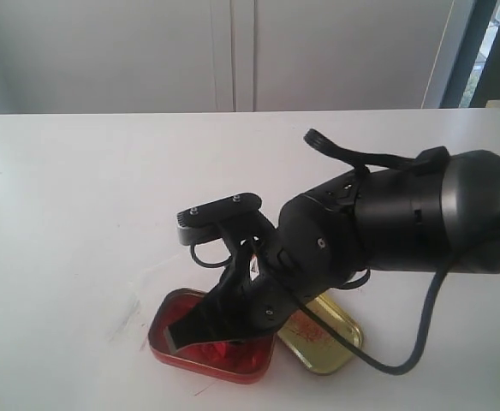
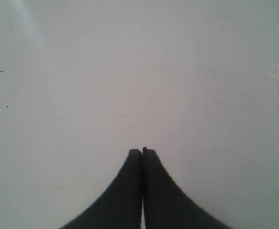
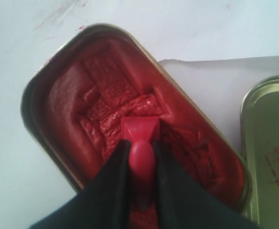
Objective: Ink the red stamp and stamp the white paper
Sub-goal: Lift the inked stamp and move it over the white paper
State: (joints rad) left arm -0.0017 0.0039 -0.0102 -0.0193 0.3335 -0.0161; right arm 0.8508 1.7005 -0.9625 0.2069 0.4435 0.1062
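Reaching across the white table (image 1: 79,197) from the right side of the exterior view, the right arm tips its right gripper (image 1: 200,330) down into an open red ink tin (image 1: 171,349) at the near edge. A gold lid (image 1: 329,342) with red smears lies touching the tin's right end.

In the left wrist view, the left gripper (image 2: 142,151) hangs over bare tabletop with its two dark fingers pressed flat together and nothing between them.

In the right wrist view, the black fingers are clamped on the round knob of the red stamp (image 3: 139,129). Its square base sits down in the lumpy red paste near the middle of the tin. The white paper (image 3: 216,33) lies just beyond the tin's far rim, with one corner close to the lid. I see no imprint on the part that shows.
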